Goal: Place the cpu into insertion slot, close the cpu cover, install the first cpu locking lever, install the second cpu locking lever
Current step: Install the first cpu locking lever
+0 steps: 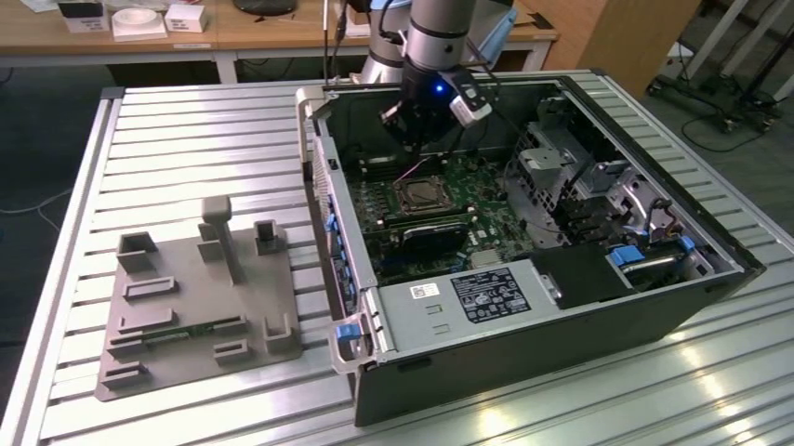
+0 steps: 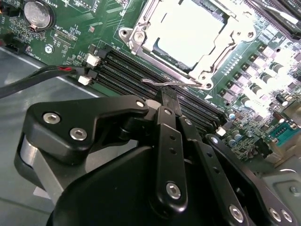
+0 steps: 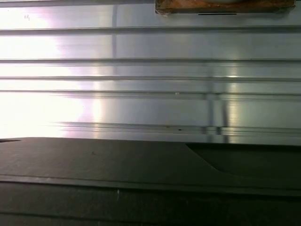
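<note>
In the second wrist view the cpu [image 2: 188,26] lies flat in the insertion slot, its silvery top showing through the cut-out of the cpu cover [image 2: 214,66], which lies down over it. A thin wire locking lever [image 2: 174,82] sticks out from the socket's corner over the memory slots, toward my gripper. My gripper [image 2: 168,96] is shut with nothing between its black fingers, and its tip hangs just short of that lever. In the exterior view the gripper [image 1: 419,139] reaches down into the open computer case [image 1: 694,288], a little above the insertion slot [image 1: 423,193].
Long black memory slots [image 2: 141,77] lie between the gripper and the socket. A black cable [image 2: 28,80] and a coin battery [image 2: 36,14] sit to one side. A drive cage [image 1: 559,158] and power supply [image 1: 459,297] crowd the case. A grey fixture [image 1: 199,288] stands on the slatted table [image 3: 150,70].
</note>
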{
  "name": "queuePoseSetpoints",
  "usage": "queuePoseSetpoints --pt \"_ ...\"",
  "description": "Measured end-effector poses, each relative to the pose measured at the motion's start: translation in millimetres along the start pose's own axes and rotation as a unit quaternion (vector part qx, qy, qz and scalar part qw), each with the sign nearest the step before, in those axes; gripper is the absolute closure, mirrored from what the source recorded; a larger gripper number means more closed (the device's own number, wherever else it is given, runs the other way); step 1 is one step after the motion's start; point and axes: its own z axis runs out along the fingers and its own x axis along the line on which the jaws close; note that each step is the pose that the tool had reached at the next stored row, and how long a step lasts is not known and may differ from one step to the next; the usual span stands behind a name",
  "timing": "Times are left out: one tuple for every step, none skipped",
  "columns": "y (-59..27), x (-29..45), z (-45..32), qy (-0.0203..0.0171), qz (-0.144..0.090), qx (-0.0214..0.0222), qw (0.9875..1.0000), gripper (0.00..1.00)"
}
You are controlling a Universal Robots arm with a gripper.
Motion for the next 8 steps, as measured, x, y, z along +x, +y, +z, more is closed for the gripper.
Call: queuePoseSetpoints --pt "0.0 0.0 -0.9 0.0000 0.000 -0.0001 1.0000 0.90" --pt "0.1 0.0 -1.6 -0.0001 0.000 0.0000 1.0000 0.90" --pt "0.1 -0.1 -1.8 -0.0001 0.000 0.0004 1.0000 0.90" --pt "0.1 -0.1 -1.8 -0.0002 0.000 0.0014 1.0000 0.90" --pt "0.1 0.0 -1.9 0.0000 0.000 0.0031 1.0000 0.90" --pt "0.1 -0.1 -1.9 0.0000 0.000 0.0049 1.0000 0.90" --pt "0.1 -0.1 -1.9 0.0000 0.000 0.0069 1.0000 0.90" --pt "0.1 -0.2 -1.9 0.0001 0.000 0.0087 1.0000 0.90"
